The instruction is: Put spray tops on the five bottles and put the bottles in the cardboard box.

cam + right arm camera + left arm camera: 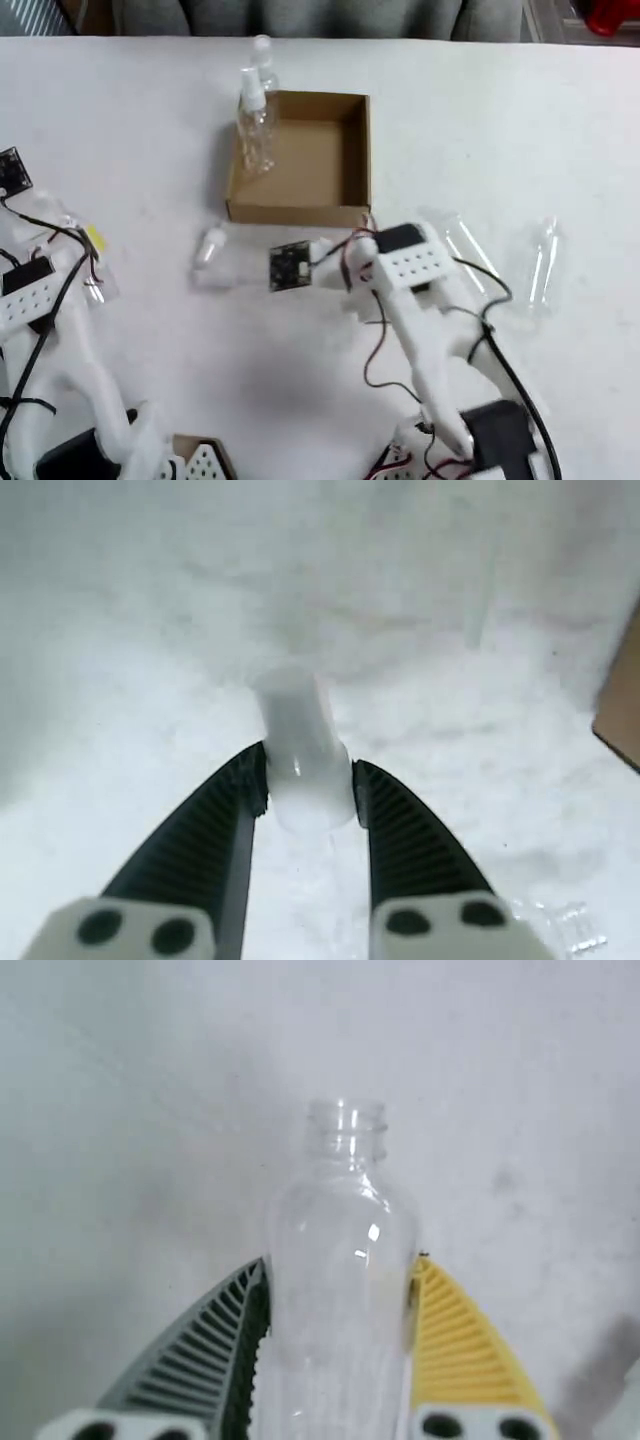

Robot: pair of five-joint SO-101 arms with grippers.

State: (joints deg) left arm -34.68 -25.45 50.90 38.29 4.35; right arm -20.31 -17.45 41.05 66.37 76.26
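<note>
My left gripper (pixel 340 1265) is shut on a clear bottle (pixel 340 1260) with a bare threaded neck, held between its grey and yellow fingers; in the high view that bottle (pixel 62 228) lies low at the table's left edge. My right gripper (pixel 308 765) is shut on a white spray top (pixel 300 750), which lies on the table (pixel 210 246) in front of the cardboard box (pixel 355 150). A capped bottle (pixel 255 125) stands at the box's left wall. A second capped bottle (pixel 262 55) shows just behind it.
Two clear bottles without tops (pixel 465 250) (pixel 545 265) lie on the white table to the right of my right arm. Loose wires hang from both arms. A small board (pixel 12 172) sits at the far left edge.
</note>
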